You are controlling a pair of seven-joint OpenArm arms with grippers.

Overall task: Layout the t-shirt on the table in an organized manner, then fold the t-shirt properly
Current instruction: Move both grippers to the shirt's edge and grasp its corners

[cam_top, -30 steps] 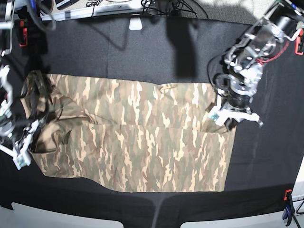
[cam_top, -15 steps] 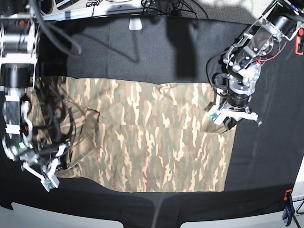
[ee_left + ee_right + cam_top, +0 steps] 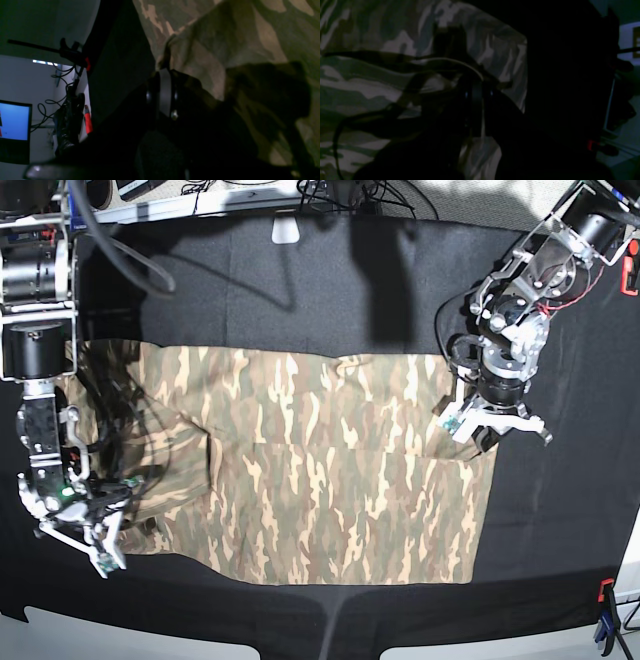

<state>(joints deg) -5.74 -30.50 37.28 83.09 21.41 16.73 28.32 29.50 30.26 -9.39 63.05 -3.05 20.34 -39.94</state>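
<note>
The right gripper (image 3: 95, 532) is sitting at the left end of the t-shirt (image 3: 320, 470), low on the cloth near its front corner. Its jaws are shut, but its wrist view is too dark to show whether they are gripping the fabric, so I cannot tell. It is probably there to pull this bunched end flat.

The t-shirt is lying in the middle of the black worktop (image 3: 300, 290), already folded once lengthwise, I think. Its long axis is running left to right across the base view.

At the right end, the left gripper (image 3: 487, 423) is closed and pinching the cloth edge, likely to be keeping that side stretched and steady.
</note>
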